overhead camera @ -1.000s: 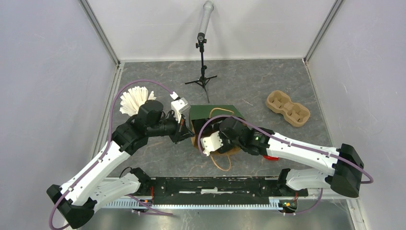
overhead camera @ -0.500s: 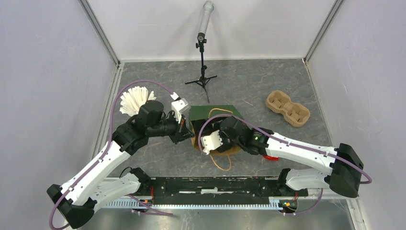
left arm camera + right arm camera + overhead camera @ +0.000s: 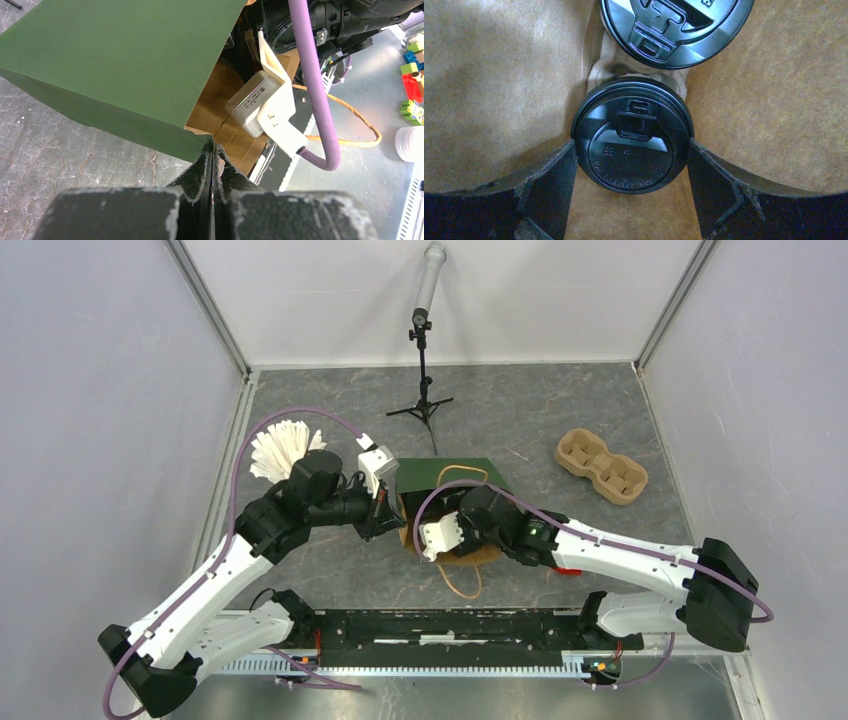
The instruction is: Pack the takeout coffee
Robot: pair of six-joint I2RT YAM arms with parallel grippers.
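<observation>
I pinch the green bag's rim with the left pincer; right pincer grips the coffee inside, not yet released.

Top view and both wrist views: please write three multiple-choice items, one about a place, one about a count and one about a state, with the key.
1. Where is the brown cup carrier?
A) under the left arm
B) on the far right, apart from the green bag
C) against the left wall

2. How many black lids show in the right wrist view?
A) one
B) four
C) two

3. What state is the left tool in?
A) shut on the green bag's edge
B) wide open
C) holding white sticks

Key: 1 B, it lies alone right of the bag; 2 C, one whole lid in the middle, one cut off at the top; 3 A, its jaws pinch the bag's rim.
</observation>
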